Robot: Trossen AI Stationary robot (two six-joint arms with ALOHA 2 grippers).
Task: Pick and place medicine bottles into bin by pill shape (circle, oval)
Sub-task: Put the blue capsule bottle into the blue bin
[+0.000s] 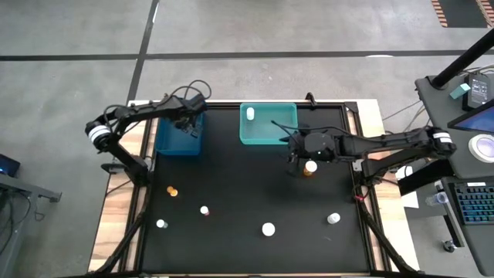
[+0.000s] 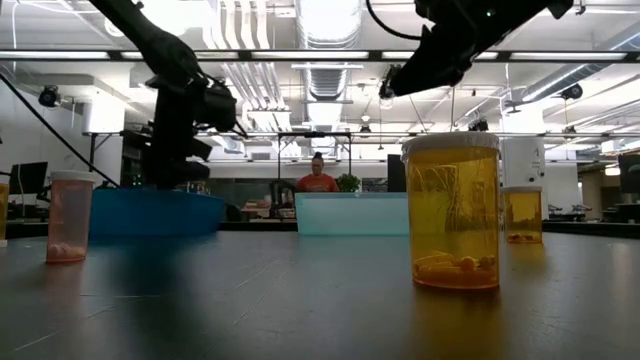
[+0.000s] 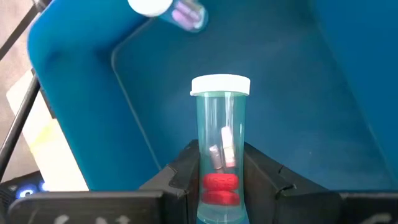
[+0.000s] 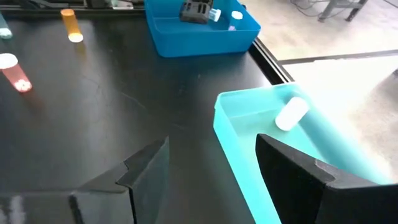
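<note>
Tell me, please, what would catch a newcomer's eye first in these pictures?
Most striking is the left gripper, shut on a clear bottle with red pills, held over the blue bin at the table's far left. Beside it, the right gripper hangs open near the teal bin, which holds one white bottle. An amber bottle stands just below the right gripper, and several more bottles are scattered along the near side of the black table.

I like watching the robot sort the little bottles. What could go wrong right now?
The left gripper holds a clear bottle over the blue bin, where another bottle already lies. If dropped, it might hit that one or tip over.

The right gripper is open beside the teal bin, above an amber bottle. Coming down, it might bump the bin's wall or knock that bottle over.
</note>
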